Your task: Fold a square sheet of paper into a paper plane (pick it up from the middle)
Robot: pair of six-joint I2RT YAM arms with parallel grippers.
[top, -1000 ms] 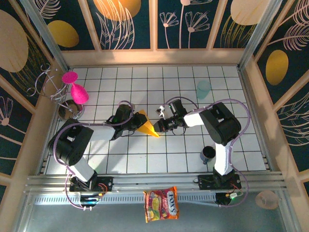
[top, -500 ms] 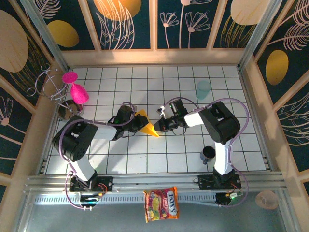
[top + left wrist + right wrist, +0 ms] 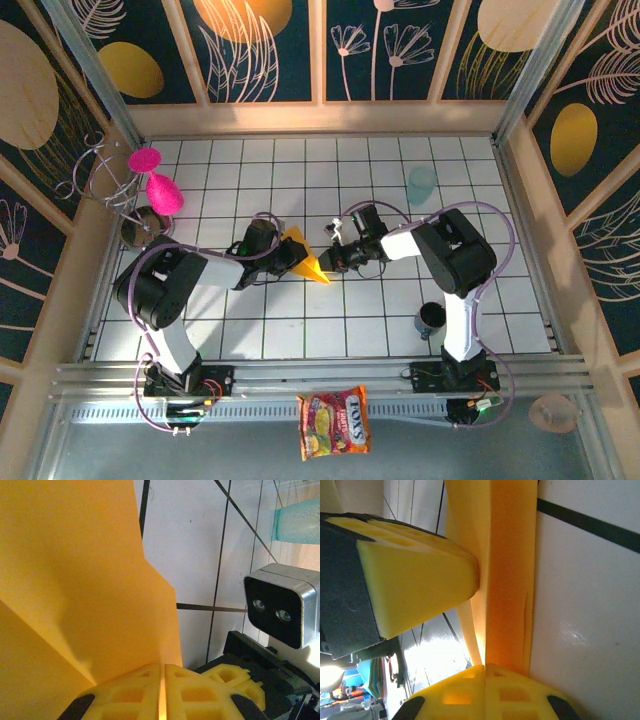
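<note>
Left end effector [image 3: 162,686]: pressed together on the wide end of the paper plane [image 3: 303,256]. Right end effector [image 3: 485,676]: pinching the folded layers near the tip. The plane rests between both, on the mid-tabletop [image 3: 380,300].

To crease well, I should hold both pinches firm, pull taut along the fold, and avoid twisting.

Long axis is diagonal. The point aims near-right.

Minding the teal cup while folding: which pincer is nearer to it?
Right. The right pincer, shut on the orange paper, sits left of the teal cup and closer to the bases; the left pincer grips the paper farther left.
</note>
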